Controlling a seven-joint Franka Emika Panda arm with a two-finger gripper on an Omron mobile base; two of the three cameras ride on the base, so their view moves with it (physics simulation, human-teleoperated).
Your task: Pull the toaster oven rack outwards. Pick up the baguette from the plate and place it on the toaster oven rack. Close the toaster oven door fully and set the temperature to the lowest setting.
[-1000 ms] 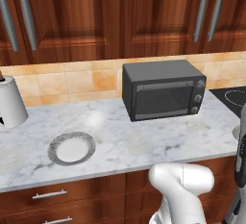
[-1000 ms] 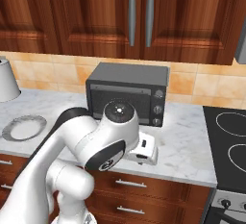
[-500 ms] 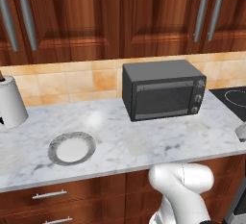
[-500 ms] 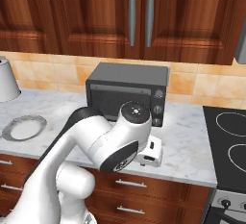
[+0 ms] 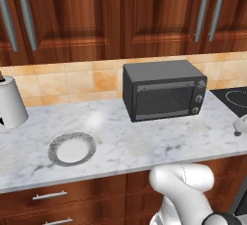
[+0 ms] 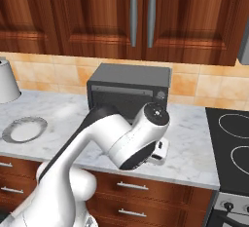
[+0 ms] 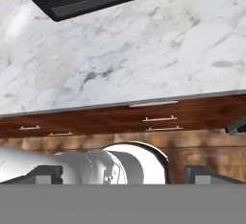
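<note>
Our gripper (image 7: pixel 123 177) gapes wide, empty; toaster oven door (image 5: pixel 164 101) shut, plate (image 5: pixel 72 149) left of it bare; at most the temperature setting remains.

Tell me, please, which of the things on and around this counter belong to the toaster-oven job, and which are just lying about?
Belong to the job:
- toaster oven
- toaster oven door, shut
- temperature knobs
- plate, with no baguette on it
- gripper, jaws open, holding nothing

Just lying about:
- white canister
- stove top
- wall cabinets
- drawers
</note>
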